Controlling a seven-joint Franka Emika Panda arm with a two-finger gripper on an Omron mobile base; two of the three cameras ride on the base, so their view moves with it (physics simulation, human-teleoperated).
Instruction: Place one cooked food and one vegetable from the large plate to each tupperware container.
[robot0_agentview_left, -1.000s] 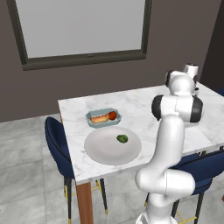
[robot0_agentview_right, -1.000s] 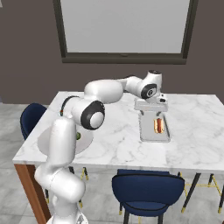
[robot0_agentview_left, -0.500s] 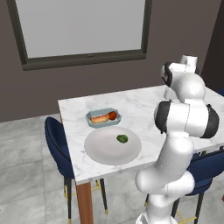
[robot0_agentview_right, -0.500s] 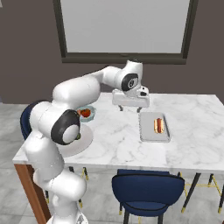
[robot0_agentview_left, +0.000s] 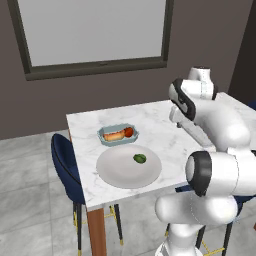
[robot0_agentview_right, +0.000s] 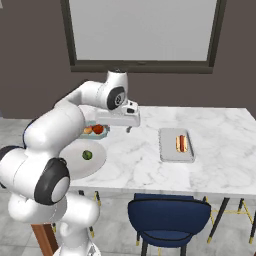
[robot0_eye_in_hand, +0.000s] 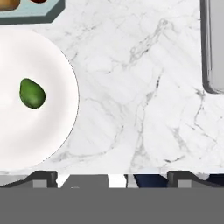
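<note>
Jaws spread wide, nothing between them. Gripper (robot0_agentview_right: 129, 129) hangs over bare marble table (robot0_agentview_right: 210, 150), between the large plate (robot0_agentview_right: 72, 167) and the grey translucent tub (robot0_agentview_right: 168, 149), touching neither. Hand view: gripper (robot0_eye_in_hand: 111, 176) tips at the bottom edge, plate (robot0_eye_in_hand: 57, 131) to the left, grey tub's (robot0_eye_in_hand: 212, 43) edge upper right. Single green vegetable (robot0_agentview_left: 139, 158) lies on the plate (robot0_agentview_left: 120, 175). Blue-green tub (robot0_agentview_left: 105, 136), just beside the plate's far rim, holds a hot dog (robot0_agentview_left: 113, 134) and a red vegetable (robot0_agentview_left: 129, 132). Grey tub holds one hot dog (robot0_agentview_right: 181, 143).
</note>
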